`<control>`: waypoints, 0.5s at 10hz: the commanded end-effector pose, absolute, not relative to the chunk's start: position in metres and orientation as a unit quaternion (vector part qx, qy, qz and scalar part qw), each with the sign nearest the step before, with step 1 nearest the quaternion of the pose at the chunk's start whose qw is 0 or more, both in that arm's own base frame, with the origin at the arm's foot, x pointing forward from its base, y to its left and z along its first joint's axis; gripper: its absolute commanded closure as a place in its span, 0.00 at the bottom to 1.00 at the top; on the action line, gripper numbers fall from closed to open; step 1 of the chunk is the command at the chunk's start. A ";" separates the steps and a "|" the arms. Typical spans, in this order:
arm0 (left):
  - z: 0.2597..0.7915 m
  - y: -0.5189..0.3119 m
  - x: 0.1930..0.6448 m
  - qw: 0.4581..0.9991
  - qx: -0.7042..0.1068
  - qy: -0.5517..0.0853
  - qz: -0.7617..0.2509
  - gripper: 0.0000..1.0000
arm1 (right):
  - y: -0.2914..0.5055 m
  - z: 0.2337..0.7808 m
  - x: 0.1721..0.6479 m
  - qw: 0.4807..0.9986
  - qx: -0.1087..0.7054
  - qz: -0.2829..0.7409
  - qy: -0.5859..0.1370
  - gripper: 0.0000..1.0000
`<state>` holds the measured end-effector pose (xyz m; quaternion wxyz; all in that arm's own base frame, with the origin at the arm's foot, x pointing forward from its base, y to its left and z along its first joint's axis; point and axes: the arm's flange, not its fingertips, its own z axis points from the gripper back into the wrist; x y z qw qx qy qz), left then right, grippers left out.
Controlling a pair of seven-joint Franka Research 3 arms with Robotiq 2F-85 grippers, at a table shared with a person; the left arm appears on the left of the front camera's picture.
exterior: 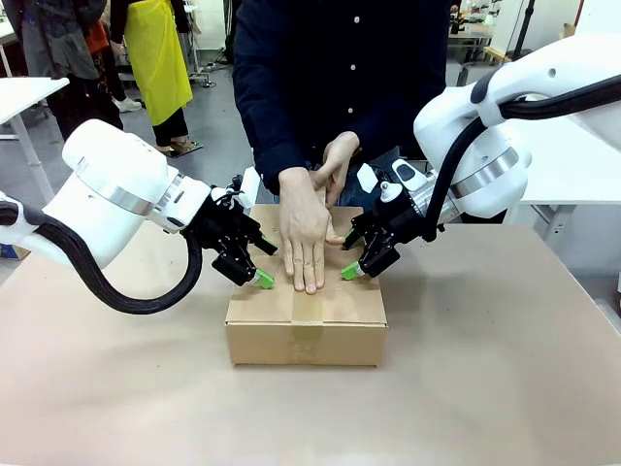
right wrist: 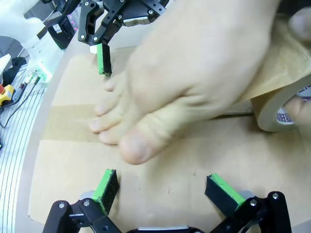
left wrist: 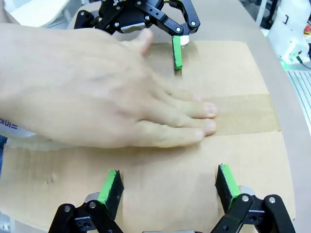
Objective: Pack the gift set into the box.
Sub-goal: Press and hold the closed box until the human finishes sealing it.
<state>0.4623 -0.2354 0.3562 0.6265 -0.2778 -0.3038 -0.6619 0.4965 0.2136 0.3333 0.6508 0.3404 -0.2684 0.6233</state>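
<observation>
Box (exterior: 306,320) sits mid-bench (exterior: 485,388), flaps shut, a strip of brown tape (left wrist: 243,114) laid along the centre seam and down the near face. The gift set is presumably inside; can't confirm with the flaps closed. Left pincer (exterior: 258,275) is released, empty, fingers spread, pads pressing or hovering on the left flap just beside the seam. Right pincer (exterior: 355,269) is the same on the right flap: jaws apart, holding nothing. The person's hand (exterior: 305,233) lies flat on the seam between the two pincers, smoothing the tape; the other hand (right wrist: 299,104) holds the tape roll (right wrist: 282,104) at the far edge of the box. Main risk, as I judge it: that hand is very close to both sets of fingertips, so any inward move or closing of either pincer could pinch it. Second risk: lifting either pincer before the tape is pressed down lets a flap spring up and wrinkles the strip. Pushing down harder could dent the flaps, since the card looks thin. Room: outward and up is free for both arms; the bench is bare to the left, right and near side of the box. Inward is blocked by the hand, far side by the person.
</observation>
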 end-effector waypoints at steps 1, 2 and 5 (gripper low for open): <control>0.355 -0.235 0.461 0.620 -0.275 -0.305 -0.669 0.00 | 0.214 0.328 0.496 0.653 0.344 0.620 -0.267 0.00; 0.355 -0.235 0.461 0.620 -0.275 -0.305 -0.669 0.00 | 0.214 0.328 0.496 0.653 0.344 0.620 -0.267 0.00; 0.355 -0.235 0.461 0.620 -0.275 -0.305 -0.669 0.00 | 0.214 0.328 0.496 0.653 0.344 0.620 -0.267 0.00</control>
